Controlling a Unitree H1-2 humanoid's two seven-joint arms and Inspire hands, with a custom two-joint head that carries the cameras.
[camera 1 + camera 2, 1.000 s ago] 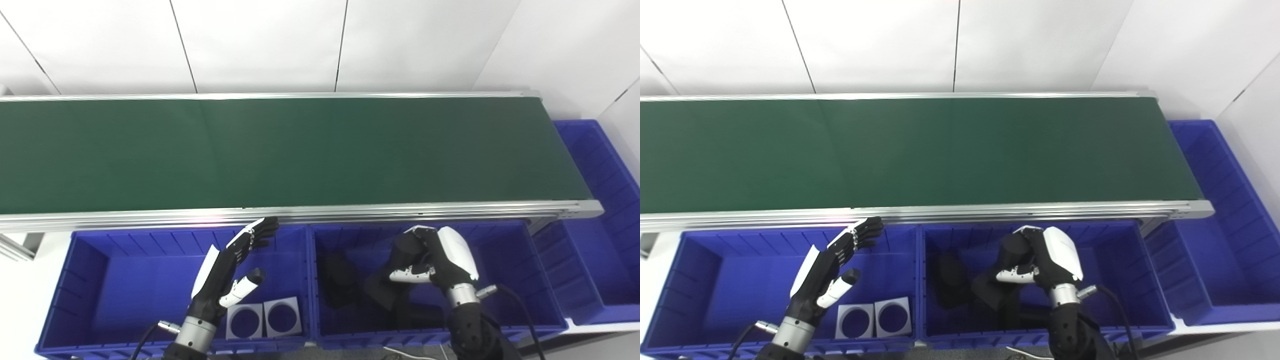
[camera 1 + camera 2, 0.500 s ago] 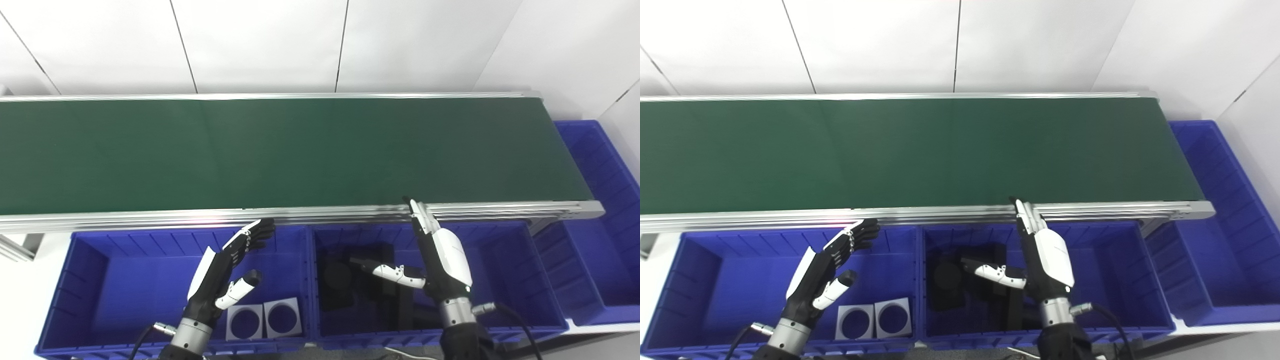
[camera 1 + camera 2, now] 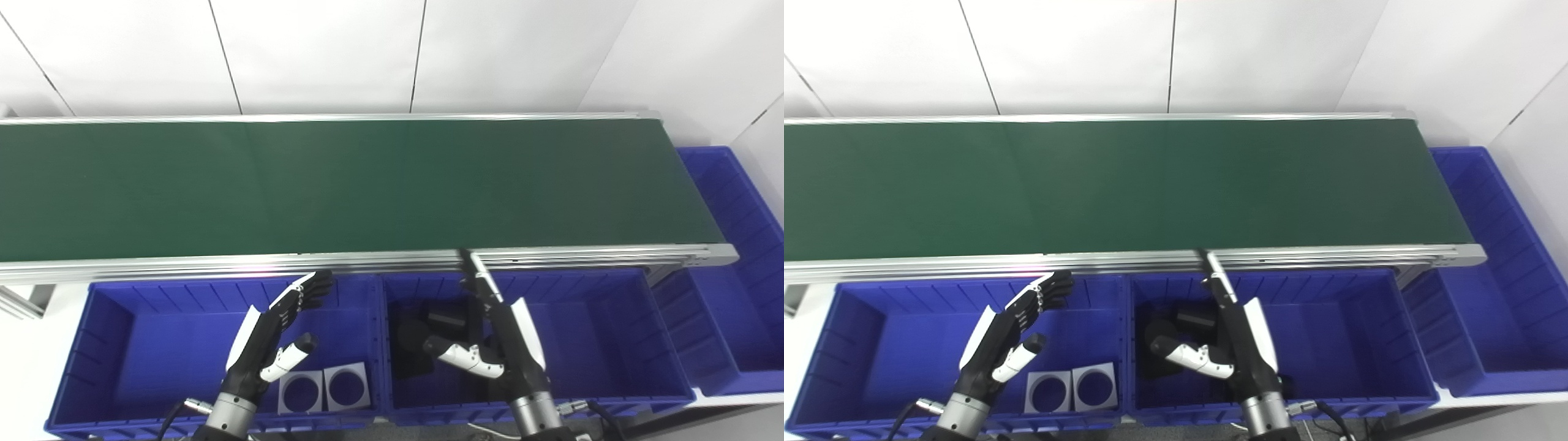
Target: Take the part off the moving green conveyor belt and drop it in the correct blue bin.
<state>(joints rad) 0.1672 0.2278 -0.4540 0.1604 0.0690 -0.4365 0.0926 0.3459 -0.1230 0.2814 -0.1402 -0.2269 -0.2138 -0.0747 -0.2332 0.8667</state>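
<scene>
While the black parts (image 3: 429, 343) lie heaped in the left half of the middle blue bin (image 3: 612, 331), under our right hand (image 3: 505, 337), the green belt (image 3: 367, 184) carries nothing that we can see, so we judge the drop done and the step in hand to be getting ready for the next part. To do it well, we should lift the right hand clear of the bin wall before swinging it over the belt's near metal rail (image 3: 367, 262), keep the fingers spread so they can close around a moving piece, and watch the belt's left stretch, where we guess a fresh part may come in, though the pictures do not show which way the belt runs. The right hand is open and holds nothing: its fingers slant up and left toward the rail, the tips near it, and the thumb sticks out to the left above the black heap. Our left hand (image 3: 269, 337) is open too and empty, hovering over the left blue bin (image 3: 122, 343), fingers slanting up and right toward the rail, thumb apart. Below it two grey square plates (image 3: 323, 392) with round dark holes lie side by side on that bin's floor. A third blue bin (image 3: 735, 245) sits at the belt's right end.
</scene>
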